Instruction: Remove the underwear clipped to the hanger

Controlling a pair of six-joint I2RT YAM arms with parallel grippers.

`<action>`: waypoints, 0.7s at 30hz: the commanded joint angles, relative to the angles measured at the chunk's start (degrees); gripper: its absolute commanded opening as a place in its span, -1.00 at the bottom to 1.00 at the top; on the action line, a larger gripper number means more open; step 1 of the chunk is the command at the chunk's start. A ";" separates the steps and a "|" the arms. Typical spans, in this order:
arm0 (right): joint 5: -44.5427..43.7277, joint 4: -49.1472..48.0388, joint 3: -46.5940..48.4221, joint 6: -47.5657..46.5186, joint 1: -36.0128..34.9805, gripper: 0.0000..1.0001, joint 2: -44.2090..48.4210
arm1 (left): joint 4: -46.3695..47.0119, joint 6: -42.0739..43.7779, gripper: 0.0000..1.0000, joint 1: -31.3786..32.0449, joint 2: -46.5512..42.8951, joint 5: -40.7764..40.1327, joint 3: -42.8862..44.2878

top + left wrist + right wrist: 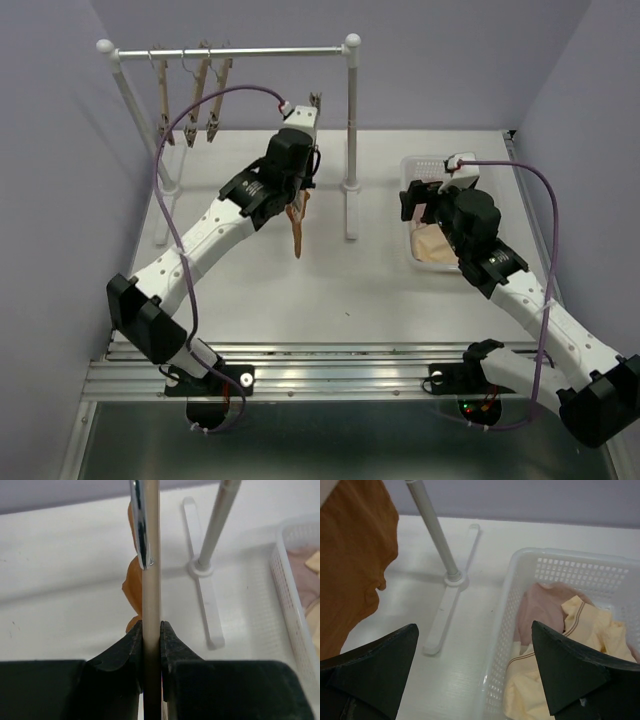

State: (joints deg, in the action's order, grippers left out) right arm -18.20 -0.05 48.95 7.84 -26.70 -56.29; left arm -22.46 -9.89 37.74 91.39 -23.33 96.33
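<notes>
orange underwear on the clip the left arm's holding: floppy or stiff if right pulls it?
Likely floppy: the orange underwear hangs in soft folds from the clip hanger that the left gripper pinches. Probably light, since it drapes thin. It may stretch before releasing, so the right gripper, open now, should grab near the clip.

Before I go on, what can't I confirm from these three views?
- Top view: the left arm covers where the pale wooden clip hanger grips the orange-brown cloth underwear.
- Left wrist view: that hanger, clamped in the left gripper, hides most of the cloth.
- Top view: the right arm covers most of the white mesh basket.
- Right wrist view: the right gripper and frame edge cut off the pale pink garment and the cream garment.
</notes>
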 commanded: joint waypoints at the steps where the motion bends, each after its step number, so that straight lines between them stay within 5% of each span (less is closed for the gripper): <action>1: 15.63 -3.90 -0.96 -6.59 -0.11 1.00 -0.48 | 5.40 3.03 -1.00 2.87 -11.92 4.69 -11.41; 5: 27.58 -2.41 1.49 -11.96 -0.11 1.00 -3.81 | 5.41 2.77 -1.00 5.24 -23.59 7.68 -25.45; 9: 35.84 0.40 7.37 -15.74 -0.11 1.00 -7.86 | 1.90 4.52 -1.00 6.03 -32.32 19.70 -32.25; 12: 46.39 9.35 15.81 -22.93 -0.11 1.00 -12.59 | -1.96 8.04 -1.00 6.38 -36.62 26.55 -34.54; 15: 58.58 22.34 22.50 -41.42 -0.11 1.00 -15.07 | -4.61 9.89 -1.00 6.82 -38.66 27.64 -35.86; 18: 62.48 29.99 27.92 -52.71 -0.11 1.00 -16.04 | -5.49 11.73 -1.00 8.23 -39.01 26.15 -35.43; 21: 61.88 48.14 37.23 -62.22 -0.11 1.00 -19.98 | -6.28 12.00 -1.00 10.60 -38.92 21.86 -34.99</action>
State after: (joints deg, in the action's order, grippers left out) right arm 37.30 26.63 75.94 -36.99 -26.70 -73.49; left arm -29.45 -0.49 46.30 53.10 0.82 60.77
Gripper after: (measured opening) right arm 0.998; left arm 0.230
